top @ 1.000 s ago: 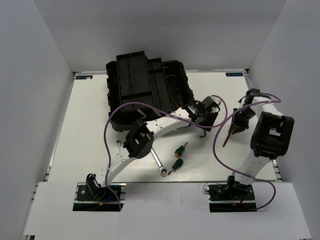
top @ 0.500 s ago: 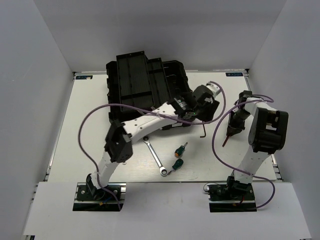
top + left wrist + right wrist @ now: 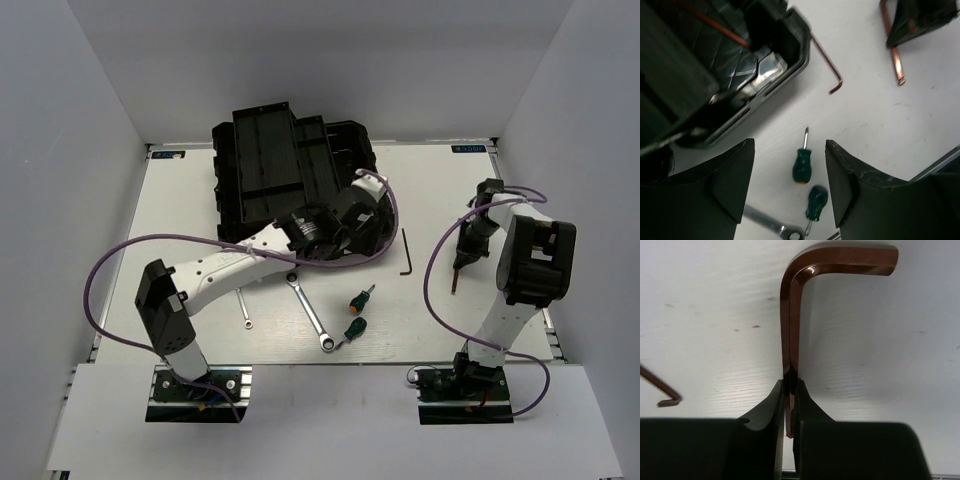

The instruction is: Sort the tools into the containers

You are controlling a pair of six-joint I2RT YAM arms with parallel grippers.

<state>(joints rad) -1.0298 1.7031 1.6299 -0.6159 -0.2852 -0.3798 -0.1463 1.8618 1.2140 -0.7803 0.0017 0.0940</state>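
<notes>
overhead looks down; close wrist views share hex key (image 3: 790, 335)

left arm (image 3: 250, 262) drawn back, short wrench (image 3: 243, 308) uncovered

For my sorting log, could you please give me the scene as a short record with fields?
Left jaws: open, empty
Right jaws: shut on coppery L-shaped metal hex key
Loose on white table: thin dark L-shaped hex key; two stubby green-handled screwdrivers; short silver metal wrench; longer silver metal wrench
Container: large black plastic toolbox, far side
</notes>
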